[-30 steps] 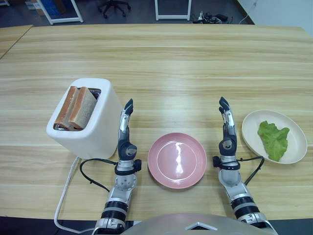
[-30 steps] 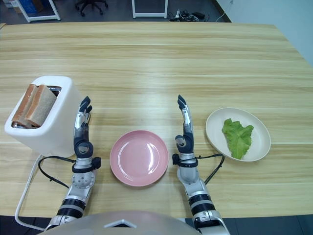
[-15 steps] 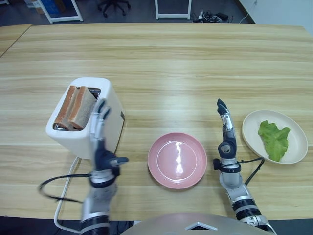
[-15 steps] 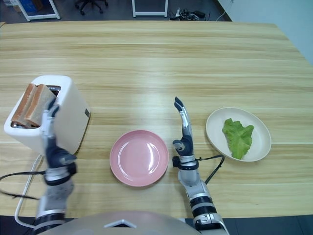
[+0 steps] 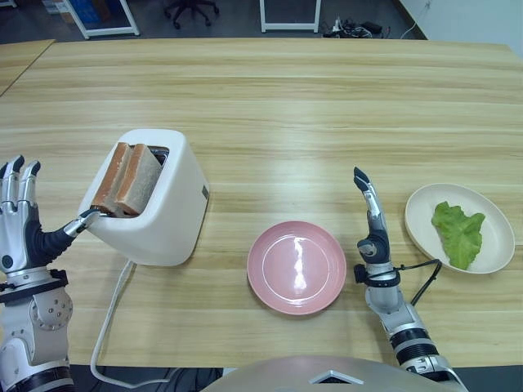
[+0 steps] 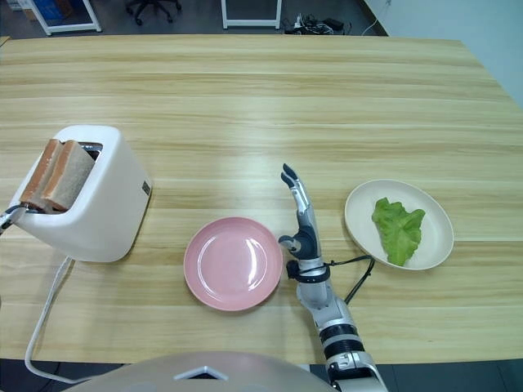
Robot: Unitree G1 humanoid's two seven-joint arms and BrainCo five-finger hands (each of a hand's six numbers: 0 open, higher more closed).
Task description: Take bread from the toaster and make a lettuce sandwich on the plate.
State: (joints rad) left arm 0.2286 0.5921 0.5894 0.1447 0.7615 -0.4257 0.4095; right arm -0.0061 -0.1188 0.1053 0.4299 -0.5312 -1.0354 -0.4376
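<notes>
- A white power cord [image 5: 114,298] runs from the toaster's near side across the bench [image 5: 286,106] toward its near edge.
- The left robot hand [image 5: 20,233] is raised at the left edge, just left of the toaster. Its fingers are spread apart and point upward, holding nothing, and its thumb reaches toward the toaster's near left corner. Whether the thumb touches it cannot be told.
- The right robot hand [image 5: 372,233] stands between the two plates, seen edge-on. Its fingers are straight and point away, and it is empty.
- The pink plate [image 5: 297,267] lies bare on the bench, right of the toaster and just left of the right robot hand.
- The white toaster [image 5: 167,220] sits left of the pink plate, with two bread slices [image 5: 127,178] upright in its slots, their tops sticking out.
- A cream plate [image 5: 500,237] at the right holds a lettuce leaf [image 5: 458,233].
- Beyond the bench's far edge stand an office chair base [image 5: 189,12] and white frame legs [image 5: 288,16].
</notes>
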